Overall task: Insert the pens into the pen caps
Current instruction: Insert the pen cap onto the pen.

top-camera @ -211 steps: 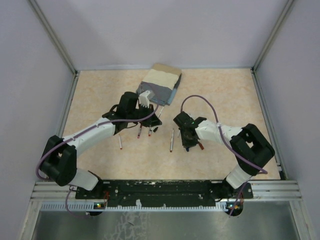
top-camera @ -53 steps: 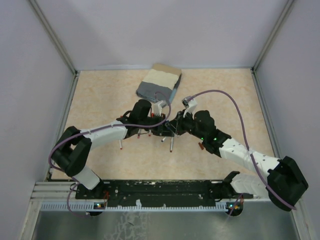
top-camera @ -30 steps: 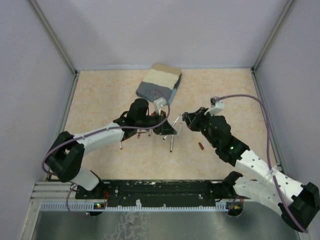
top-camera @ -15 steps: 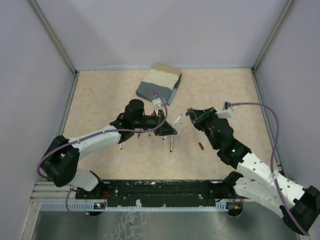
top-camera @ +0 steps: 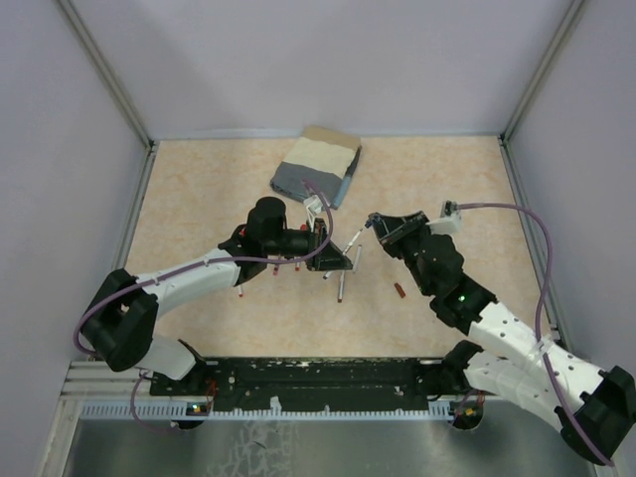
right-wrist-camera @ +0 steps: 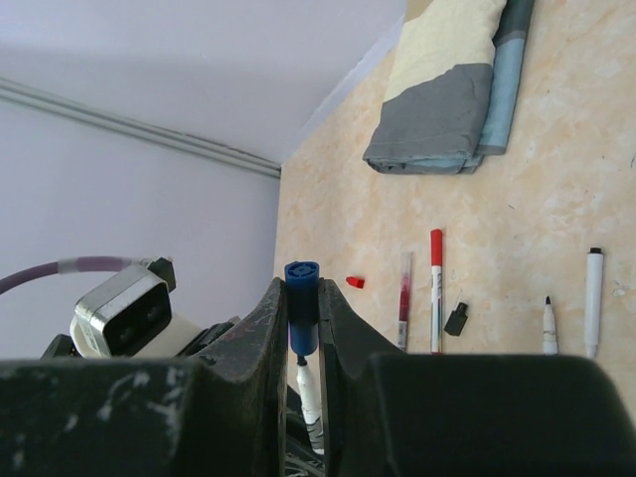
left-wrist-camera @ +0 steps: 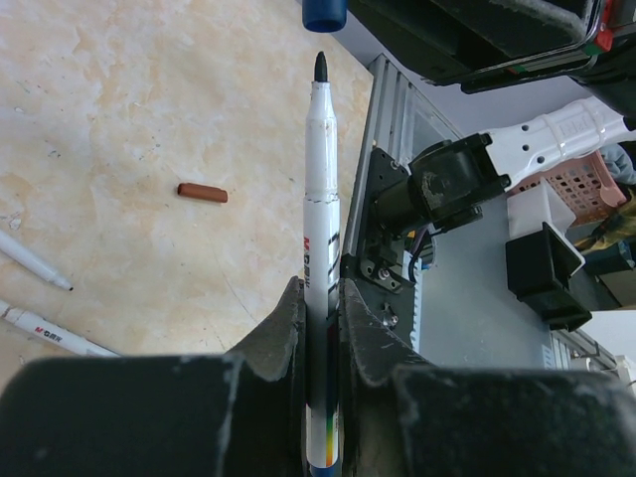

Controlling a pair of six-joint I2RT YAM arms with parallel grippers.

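Top view, hold: my left gripper (top-camera: 331, 250) is clamped on a white pen (top-camera: 355, 240) at frame centre. My right gripper (top-camera: 382, 227) sits just beside the pen's tip.
Left wrist, alignment: jaws closed on the barrel. The black nib points at a blue cap (left-wrist-camera: 324, 12) at the top edge, close but apart.
Right wrist, cap: jaws pinch the blue cap, with the nib just below its mouth and seemingly a shade off-axis.
Method: I would square the axes first, then push straight and slowly until the pen seats.
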